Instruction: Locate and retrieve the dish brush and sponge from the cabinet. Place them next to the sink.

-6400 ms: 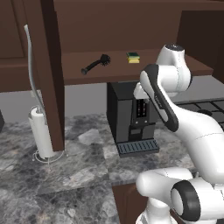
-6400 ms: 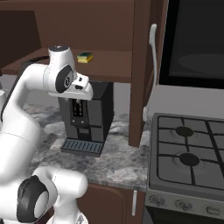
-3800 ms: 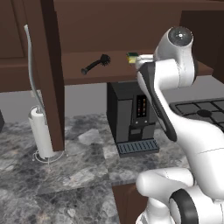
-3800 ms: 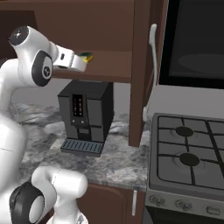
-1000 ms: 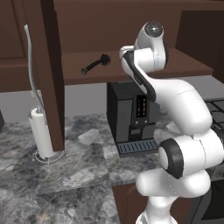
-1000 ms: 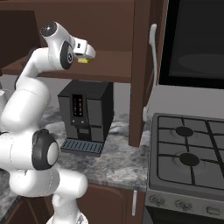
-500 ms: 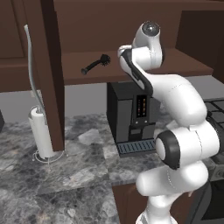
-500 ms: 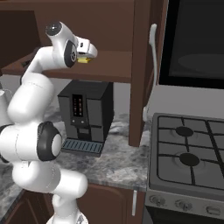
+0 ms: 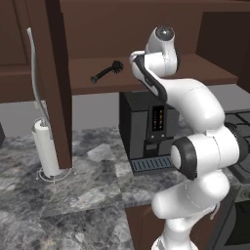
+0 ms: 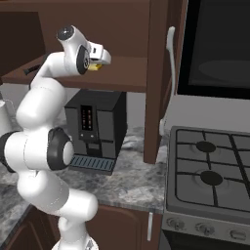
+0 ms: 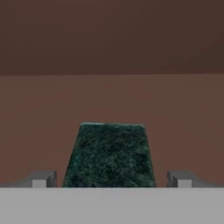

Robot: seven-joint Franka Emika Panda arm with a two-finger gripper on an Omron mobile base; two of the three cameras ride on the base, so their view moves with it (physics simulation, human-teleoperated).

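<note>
Wall cabinet (image 9: pixel 97 29), dark brown, door swung open, one flat shelf (image 9: pixel 205 71). Contents: dish brush (image 9: pixel 106 72), all black, lying on the shelf left of the arm; sponge (image 11: pixel 110 155), yellow with dark green scouring face, lying on the same shelf to the right of the brush and well apart from it. Hand (image 10: pixel 100 59): raised to shelf level, jaws spread wide, one fingertip either side of the sponge, nothing gripped as far as the views tell. Task status, judged: neither item retrieved; the sponge grasp looks imminent, the brush is untouched, and both placements beside the sink are outstanding. View notes: the left base view gives the brush, a paper towel roll (image 9: pixel 46 151) on the marble worktop (image 9: pixel 93 185) and a black coffee machine (image 9: pixel 146 129) under the shelf; there the arm hides the sponge. The right base view gives a sliver of the sponge's yellow at the hand and a gas stove (image 10: pixel 210 176). The hand view gives the green face centred between the fingertips (image 11: pixel 41 178).
</note>
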